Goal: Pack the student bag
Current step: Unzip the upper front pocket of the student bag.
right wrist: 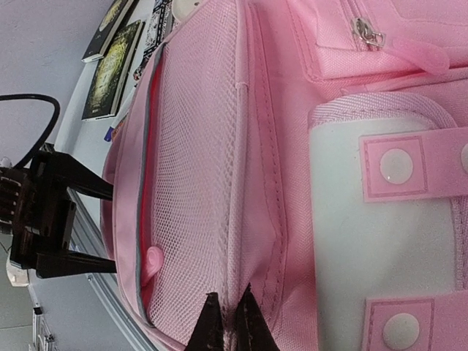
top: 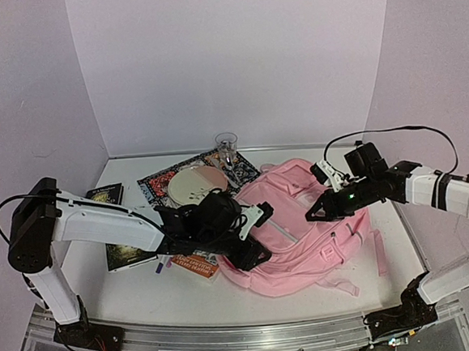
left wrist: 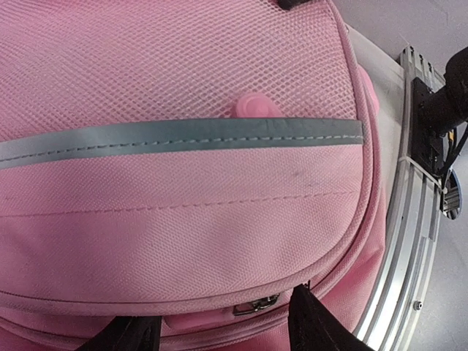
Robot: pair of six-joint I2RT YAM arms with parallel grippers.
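The left arm (top: 100, 223) rises from its base at the near left corner of the tabletop (top: 147, 300), bends back at the shoulder and stretches low toward the middle. The left gripper (top: 258, 237) has its jaws well apart, one finger toward the far edge, the other toward the near edge. The right arm (top: 439, 188) folds up from the near right corner and reaches inward. The right gripper (top: 312, 215) is closed tight, fingertips (right wrist: 212, 322) together.

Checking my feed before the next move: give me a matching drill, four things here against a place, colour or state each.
Things:
1 student bag
2 glass
3 left gripper
4 right gripper

Place, colour or state:
A fingers closed
B pink
C fingers apart
D at the back of the table, beyond the plate

Pairs: 1-B, 2-D, 3-C, 4-A
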